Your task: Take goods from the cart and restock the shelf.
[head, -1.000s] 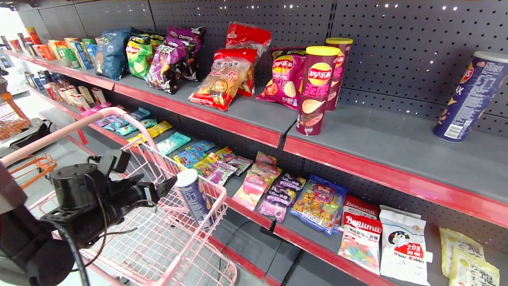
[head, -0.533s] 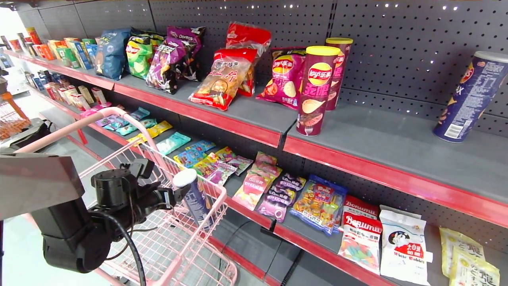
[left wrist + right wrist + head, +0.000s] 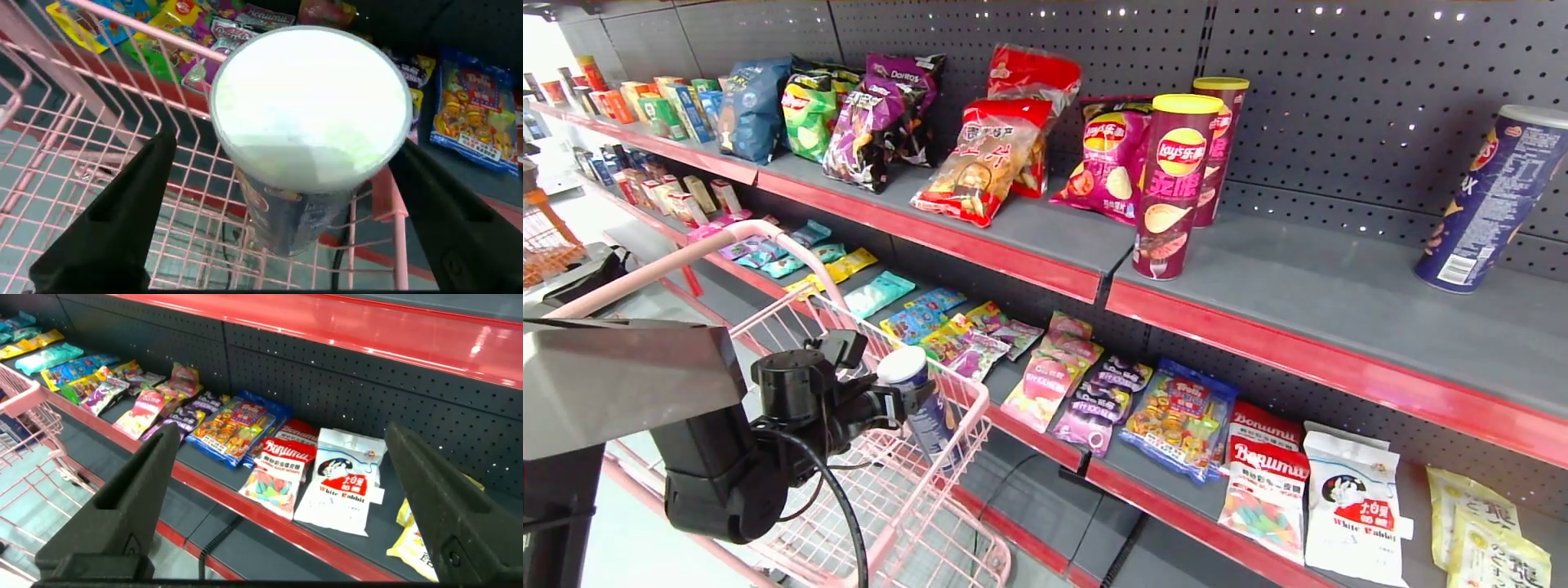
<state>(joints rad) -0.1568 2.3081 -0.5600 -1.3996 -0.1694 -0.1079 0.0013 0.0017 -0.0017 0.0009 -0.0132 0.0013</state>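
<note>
Two grippers, both with jaws apart. Left gripper (image 3: 915, 390) sits lower left of the head view, inside the pink wire cart (image 3: 662, 266), at the top of a dark blue chip can (image 3: 903, 366) with a white lid. The can stands upright in the cart's front corner, against the wire wall nearest the shelves.

In the left wrist view, the left gripper (image 3: 284, 149) has one dark finger (image 3: 122, 216) on each side of the chip can (image 3: 310, 106), and the lid is between them. A gap shows on the left side only, so there is no grip on the can. Cart mesh (image 3: 73, 163) is under it.

Right gripper (image 3: 279, 433) is wide open with nothing between its fingers (image 3: 122, 514), and it faces the lower shelf (image 3: 188, 502). Candy packs (image 3: 233, 425) and a white candy bag (image 3: 339, 486) lie flat there.

Head view, upper shelf (image 3: 1298, 286): chip bags (image 3: 980, 163) in a row from upper left to centre. Two purple chip cans (image 3: 1176, 188) stand upright at centre, one behind the other. One blue chip can (image 3: 1490, 200) is at the far right edge, standing upright. Bare grey shelf lies between the purple and blue cans.

Lower shelf (image 3: 1168, 490) in the head view holds candy packs (image 3: 1180, 416) lying flat, with the white candy bag (image 3: 1352, 506) at lower right.
</note>
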